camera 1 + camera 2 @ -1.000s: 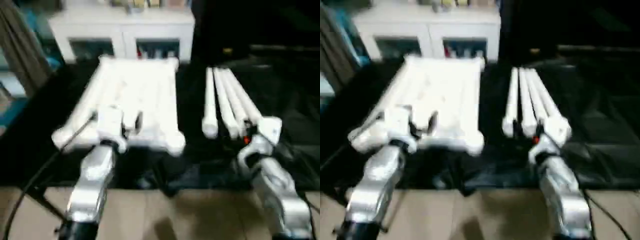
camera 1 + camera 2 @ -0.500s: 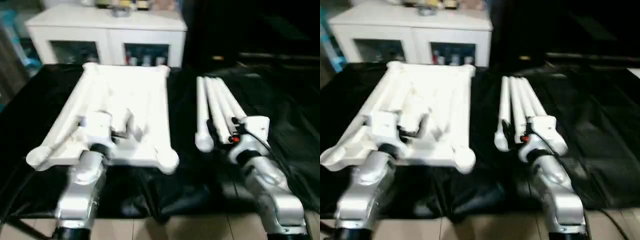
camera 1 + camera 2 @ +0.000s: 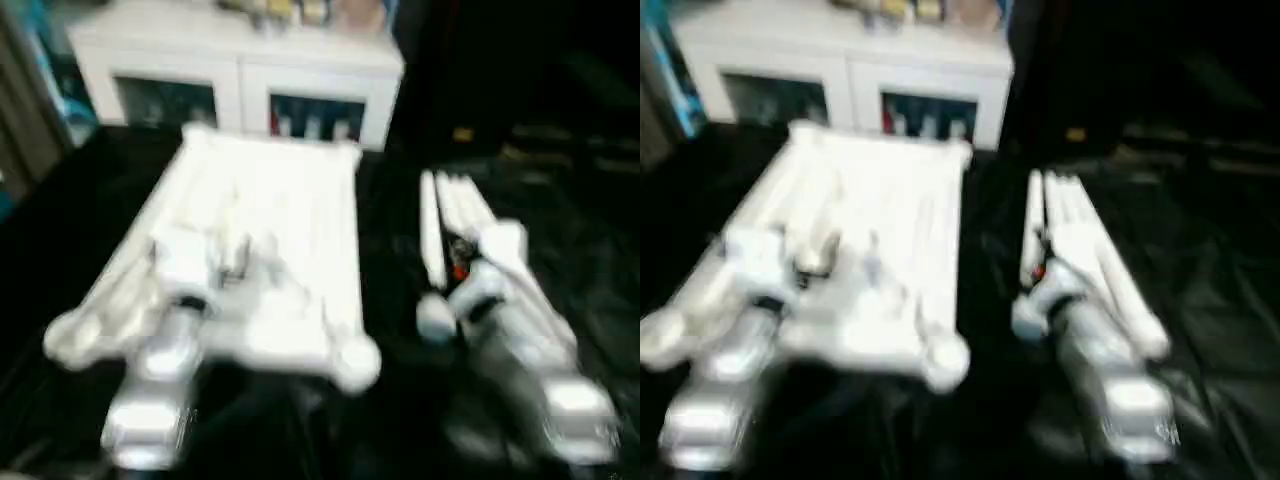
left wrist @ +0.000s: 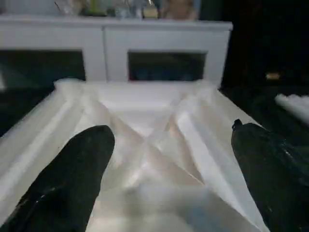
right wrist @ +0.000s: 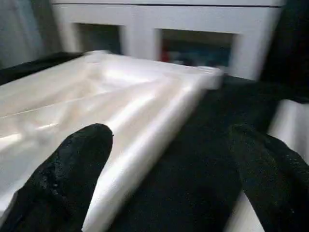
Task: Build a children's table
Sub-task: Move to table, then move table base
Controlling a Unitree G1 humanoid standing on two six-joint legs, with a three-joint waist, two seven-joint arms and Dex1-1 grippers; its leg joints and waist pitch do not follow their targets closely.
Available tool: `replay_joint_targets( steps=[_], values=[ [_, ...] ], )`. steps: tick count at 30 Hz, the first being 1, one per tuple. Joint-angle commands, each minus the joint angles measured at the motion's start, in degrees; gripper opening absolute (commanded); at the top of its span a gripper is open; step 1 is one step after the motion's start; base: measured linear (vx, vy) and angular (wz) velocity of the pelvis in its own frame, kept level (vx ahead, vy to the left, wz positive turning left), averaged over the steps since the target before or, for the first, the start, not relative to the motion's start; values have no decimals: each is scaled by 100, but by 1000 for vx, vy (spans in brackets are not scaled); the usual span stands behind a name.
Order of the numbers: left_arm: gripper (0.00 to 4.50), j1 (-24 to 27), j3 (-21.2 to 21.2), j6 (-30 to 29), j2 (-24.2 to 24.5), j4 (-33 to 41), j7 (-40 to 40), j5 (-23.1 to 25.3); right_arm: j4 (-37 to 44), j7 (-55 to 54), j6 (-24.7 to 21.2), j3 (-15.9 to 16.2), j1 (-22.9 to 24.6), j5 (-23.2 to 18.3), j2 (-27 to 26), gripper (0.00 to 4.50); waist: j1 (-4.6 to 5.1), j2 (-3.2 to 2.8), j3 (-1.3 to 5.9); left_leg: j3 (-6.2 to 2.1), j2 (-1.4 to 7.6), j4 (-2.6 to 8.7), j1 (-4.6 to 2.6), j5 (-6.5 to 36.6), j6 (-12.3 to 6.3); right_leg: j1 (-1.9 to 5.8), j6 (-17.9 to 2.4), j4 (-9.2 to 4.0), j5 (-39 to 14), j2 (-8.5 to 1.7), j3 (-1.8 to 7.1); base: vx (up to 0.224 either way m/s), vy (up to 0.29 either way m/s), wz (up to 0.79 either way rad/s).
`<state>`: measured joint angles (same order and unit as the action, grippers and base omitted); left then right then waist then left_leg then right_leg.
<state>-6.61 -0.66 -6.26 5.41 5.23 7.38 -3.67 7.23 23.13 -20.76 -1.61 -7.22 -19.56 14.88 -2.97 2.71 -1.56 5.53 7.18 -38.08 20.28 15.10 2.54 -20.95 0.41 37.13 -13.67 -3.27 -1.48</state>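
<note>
Both arms have reached farther out than a moment ago. The left gripper (image 4: 166,159) now hangs over the near part of the tabletop (image 3: 270,215), with its two black fingers (image 4: 72,174) spread wide apart and holding nothing. The tabletop lies ribs up on the black cloth (image 3: 560,230), to the left. The right gripper (image 5: 169,169) is spread wide too, above the near ends of the legs (image 3: 440,220), which lie side by side on the right. A white cabinet (image 3: 240,70) stands at the far side.

No writing can be read — nothing on any surface resolves into letters or numbers.
</note>
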Motion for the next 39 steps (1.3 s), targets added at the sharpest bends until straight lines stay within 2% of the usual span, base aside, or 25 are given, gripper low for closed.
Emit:
replay_joint_targets(
  steps=[1, 2, 3, 4, 5, 6, 7, 8, 9, 10, 12, 13, 15, 16, 17, 18, 19, 20, 21, 22, 26, 30, 32, 35, 39],
  values=[
    [442, -151, -232, 323, 65, -86, 141, -136, 187, 351, -127, 99, -100, -152, 118, 425, 23, -118, 308, -98, 461, 470, -57, -1838, -688, 148, -1394, -197, 1513, -210, 117, 83, 35, 4],
    [442, -257, -169, 362, 195, -175, 364, -154, 169, 541, -145, 113, -120, -168, 260, 425, 33, -75, 362, -143, 493, 403, -151, -2345, -769, 101, -1363, -148, 1878, -228, 118, 78, 60, 3],
    [442, -393, 0, 378, 419, -283, 788, -172, 149, 755, -236, 111, -155, -212, 437, 425, 15, -67, 358, -138, 445, 344, -115, -3143, -834, 93, -1303, -142, 2302, -250, 139, 78, 60, 3],
    [442, -405, 28, 379, 446, -289, 868, -189, 154, 782, -260, 112, -159, -226, 459, 425, -21, -74, 343, -109, 410, 346, -118, -3077, -829, 75, -1258, -175, 2181, -260, 143, 0, 0, 0],
    [442, -463, 182, 381, 598, -318, 1298, -277, 185, 942, -373, 120, -175, -302, 584, 425, -57, -48, 304, -52, 398, 400, -75, -2449, -750, 104, -1238, -240, 1744, -324, 170, 0, 0, 0],
    [442, -520, 428, 366, 841, -350, 1957, -412, 221, 1222, -405, 174, -196, -345, 808, 425, -94, -81, 257, -23, 431, 488, -34, -1464, -623, 152, -1280, -295, 1135, -396, 192, 0, 0, 0],
    [442, -550, 561, 247, 980, -350, 2357, -532, 207, 1390, -347, 212, -220, -318, 937, 425, -106, -83, 223, -2, 479, 568, -30, -575, -470, 165, -1320, -342, 637, -439, 216, 0, 0, 0],
    [442, -567, 653, 136, 1077, -343, 2626, -612, 191, 1498, -285, 230, -235, -288, 1018, 425, -107, -61, 205, 11, 489, 602, -30, -231, -384, 172, -1324, -370, 439, -450, 221, 0, 0, 0],
    [442, -665, 917, 163, 1336, -408, 3126, -549, 130, 1810, -238, 228, -290, -318, 1207, 425, -113, -68, 171, 58, 514, 669, -54, 509, -206, 143, -1309, -425, -30, -468, 245, 0, 0, 0],
    [442, -699, 972, 181, 1387, -447, 3257, -548, 119, 1895, -251, 228, -308, -343, 1257, 425, -116, -105, 174, 59, 524, 684, -53, 663, -156, 150, -1301, -415, -129, -483, 254, 0, 0, 0],
    [442, -795, 1230, 63, 1629, -532, 3884, -602, 155, 2263, -372, 256, -346, -481, 1486, 425, -93, -80, 141, 102, 530, 722, -40, 1014, -61, 160, -1240, -470, -551, -501, 279, 0, 0, 0],
    [442, -817, 1385, -134, 1787, -521, 4288, -701, 207, 2465, -443, 301, -343, -540, 1613, 425, -89, -136, 134, 124, 527, 726, -67, 1133, -21, 143, -1222, -488, -762, -511, 296, 0, 0, 0],
    [425, -829, 1565, -246, 1963, -508, 4683, -743, 261, 2657, -481, 375, -322, -558, 1751, 428, -65, -90, 121, 136, 527, 741, -45, 1116, -31, 153, -1192, -515, -1004, -516, 310, 0, 0, 0],
    [414, -867, 1727, -80, 2090, -590, 4954, -628, 292, 2831, -491, 490, -293, -522, 1899, 428, -72, -158, 137, 140, 522, 736, -55, 1020, -58, 157, -1174, -540, -1030, -517, 315, 0, 0, 0],
    [405, -887, 1816, -38, 2157, -630, 5110, -585, 312, 2924, -508, 558, -267, -505, 1979, 428, -58, -139, 137, 140, 528, 735, -34, 927, -93, 168, -1173, -536, -955, -510, 321, 0, 0, 0],
    [405, -930, 1963, -72, 2275, -675, 5388, -548, 373, 3084, -549, 673, -197, -494, 2108, 428, -65, -171, 156, 155, 528, 716, -34, 711, -154, 166, -1233, -511, -680, -513, 325, 0, 0, 0],
    [405, -934, 1974, -81, 2285, -675, 5416, -553, 384, 3100, -557, 680, -187, -498, 2118, 428, -62, -158, 172, 176, 523, 702, -18, 556, -218, 178, -1313, -489, -402, -496, 322, 0, 0, 0],
    [386, -978, 2074, -154, 2380, -679, 5656, -609, 489, 3249, -624, 744, -102, -537, 2213, 428, -64, -167, 186, 176, 521, 692, -7, 450, -245, 189, -1357, -470, -237, -500, 320, 0, 0, 0],
    [370, -1006, 2096, -184, 2412, -704, 5779, -680, 555, 3336, -651, 789, -49, -534, 2266, 428, -73, -195, 205, 193, 525, 668, 4, 208, -336, 185, -1463, -439, 192, -482, 313, 0, 0, 0],
    [370, -1024, 2109, -218, 2433, -721, 5860, -735, 595, 3390, -665, 817, -16, -528, 2299, 428, -79, -188, 202, 192, 527, 669, 11, 176, -350, 188, -1502, -428, 268, -477, 307, 0, 0, 0],
    [338, -1166, 2326, -253, 2674, -821, 5944, -328, 789, 3505, -687, 963, 162, -495, 2424, 428, -67, -211, 175, 192, 546, 696, 2, 447, -332, 180, -1560, -455, -54, -473, 293, 0, 0, 0],
    [318, -1265, 2357, -396, 2800, -963, 6059, -237, 846, 3545, -652, 1154, 178, -355, 2520, 428, -49, -244, 155, 192, 563, 727, -25, 708, -184, 155, -1554, -485, -467, -466, 295, 0, 0, 0],
    [288, -1273, 2358, -483, 2879, -937, 6095, -208, 854, 3549, -682, 1160, 183, -339, 2505, 428, -53, -229, 157, 196, 564, 725, -29, 734, -167, 154, -1543, -487, -468, -473, 304, 0, 0, 0],
    [277, -1275, 2395, -635, 2986, -899, 6092, -123, 855, 3555, -691, 1168, 182, -292, 2513, 428, -52, -242, 152, 199, 565, 730, -30, 727, -162, 142, -1545, -487, -469, -470, 304, 0, 0, 0],
    [230, -1271, 2422, -810, 3031, -908, 6043, -2, 832, 3552, -680, 1201, 159, -287, 2538, 428, -52, -247, 153, 201, 568, 732, -29, 674, -153, 140, -1567, -484, -405, -474, 304, 0, 0, 0]
  ],
)
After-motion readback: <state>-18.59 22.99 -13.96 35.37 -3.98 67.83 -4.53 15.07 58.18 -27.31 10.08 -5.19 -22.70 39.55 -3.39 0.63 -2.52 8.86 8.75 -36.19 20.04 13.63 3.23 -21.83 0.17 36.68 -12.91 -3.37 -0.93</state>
